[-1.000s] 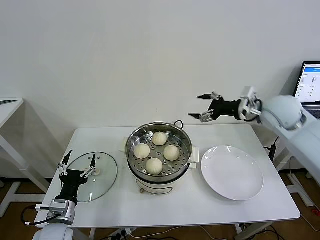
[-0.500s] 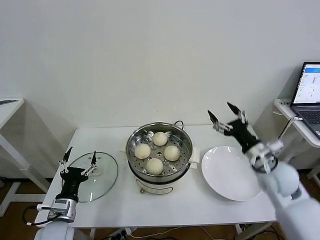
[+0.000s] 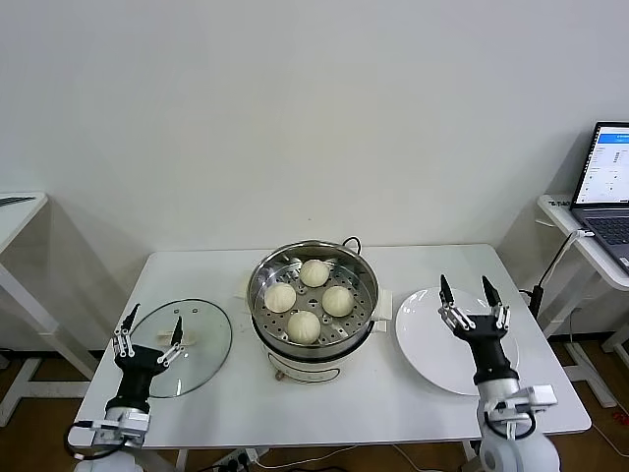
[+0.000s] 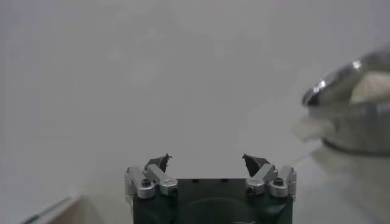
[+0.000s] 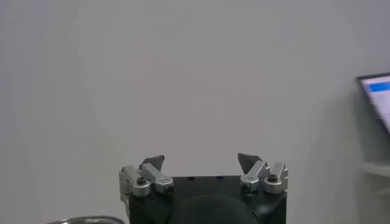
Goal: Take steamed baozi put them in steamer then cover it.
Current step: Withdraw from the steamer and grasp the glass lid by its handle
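Several cream-white baozi (image 3: 304, 325) sit on the perforated tray inside the shiny steamer (image 3: 270, 339) at the table's middle. The steamer's rim (image 4: 347, 73) also shows in the left wrist view. The glass cover (image 3: 203, 344) lies flat on the table left of the steamer. My left gripper (image 3: 153, 323) (image 4: 207, 161) stands open and empty at the cover's near edge, fingers pointing level toward the back wall. Over the near part of the white plate, my right gripper (image 3: 465, 293) (image 5: 201, 159) is open and empty too, also pointing roughly level toward the back wall.
A flat white plate (image 3: 432, 359) lies right of the steamer. A laptop (image 3: 611, 177) sits on a side table at far right, and another table corner (image 3: 20, 202) shows at far left. A black cord (image 3: 351, 242) runs behind the steamer.
My right arm has swung down from behind the table at the right to the near side, ending over the plate. My left gripper has barely moved.
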Robot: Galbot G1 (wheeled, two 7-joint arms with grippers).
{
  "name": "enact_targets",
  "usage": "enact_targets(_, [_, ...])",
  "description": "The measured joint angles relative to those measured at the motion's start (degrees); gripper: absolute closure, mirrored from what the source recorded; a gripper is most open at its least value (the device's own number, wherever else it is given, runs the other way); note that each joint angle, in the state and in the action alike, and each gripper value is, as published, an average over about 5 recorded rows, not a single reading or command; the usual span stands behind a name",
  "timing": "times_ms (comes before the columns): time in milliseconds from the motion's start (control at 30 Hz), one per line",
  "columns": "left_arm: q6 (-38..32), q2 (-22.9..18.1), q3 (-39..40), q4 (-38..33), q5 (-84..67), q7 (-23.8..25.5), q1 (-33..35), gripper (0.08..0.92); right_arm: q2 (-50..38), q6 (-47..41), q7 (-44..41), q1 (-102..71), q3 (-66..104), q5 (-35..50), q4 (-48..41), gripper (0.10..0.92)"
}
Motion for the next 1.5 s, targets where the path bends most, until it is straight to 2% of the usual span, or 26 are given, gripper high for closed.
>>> enact_targets(300, [-7.0, 2.5, -1.2, 11.5, 29.3, -10.4, -1.3, 0.177, 4.1, 2.6, 1.0, -2.7, 0.5, -2.1, -0.8, 0.203])
enact_targets(600, [-8.4, 3.7, -1.7, 18.3, 45.0, -16.1, -4.3, 0.177, 6.1, 3.7, 1.4, -3.8, 0.6, -3.5, -1.8, 0.203])
enact_targets(833, [-7.8, 4.3, -1.7, 21.9, 50.7, -17.6, -7.2, 0.177, 6.8, 4.3, 1.5, -4.1, 0.8, -3.8, -2.3, 0.203])
enact_targets(1500, [-5.5, 4.4, -0.9, 29.3, 57.4, -17.8, -15.7, 0.177, 7.5, 5.7, 1.7, -4.4, 1.1, -4.8, -4.3, 0.203])
